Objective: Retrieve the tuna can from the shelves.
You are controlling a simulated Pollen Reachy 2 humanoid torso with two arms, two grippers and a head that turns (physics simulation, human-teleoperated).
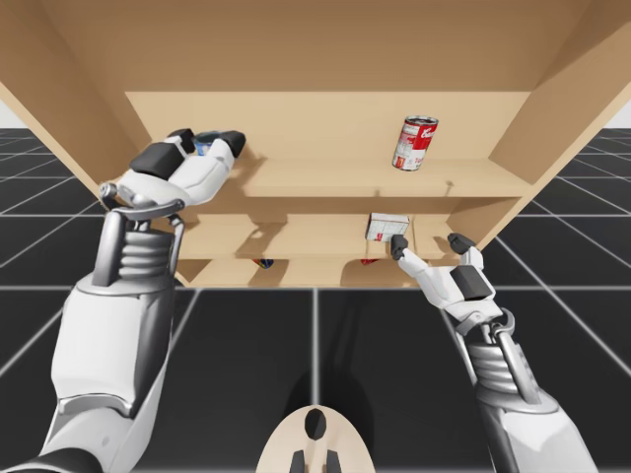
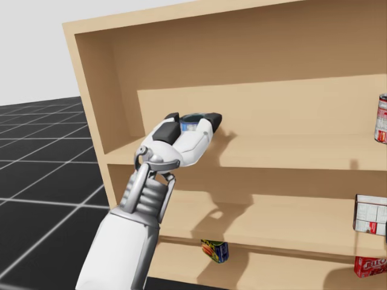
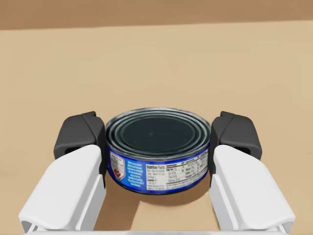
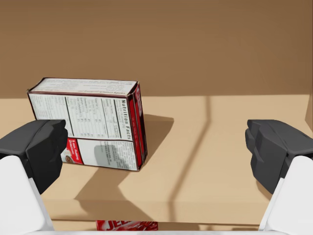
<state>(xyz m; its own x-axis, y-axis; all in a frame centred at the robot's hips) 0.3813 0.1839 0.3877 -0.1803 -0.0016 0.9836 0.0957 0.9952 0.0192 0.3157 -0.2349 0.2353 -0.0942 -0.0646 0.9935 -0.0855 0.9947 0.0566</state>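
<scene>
- Left gripper (image 1: 207, 140) first, from the high view: it's up at the left end of the top board of the shelves (image 1: 325, 179), with the tuna can (image 1: 205, 149) sitting between its fingers. A red and white can (image 1: 415, 144) stands upright on the same board, well apart to the right.
- Same view: the right gripper (image 1: 429, 246) is lower down, just in front of the middle shelf, fingers spread wide. It's near a white box (image 1: 386, 228) but not touching it.
- Head view: my left arm reaches into the top shelf, and the tuna can's rim shows between the two dark fingertips. On the bottom shelf there's a small colourful item (image 2: 215, 249) (can't tell what it is), and a red box (image 2: 370, 266) further right.
- Left wrist view: the tuna can is held up off the shelf board, blue label facing the camera. Both dark pads press on its sides, so that gripper is clamped on it.
- Right wrist view: fingers far apart with nothing between them. The white box stands on the shelf ahead, nearer one finger, and the red box peeks out under the board.
</scene>
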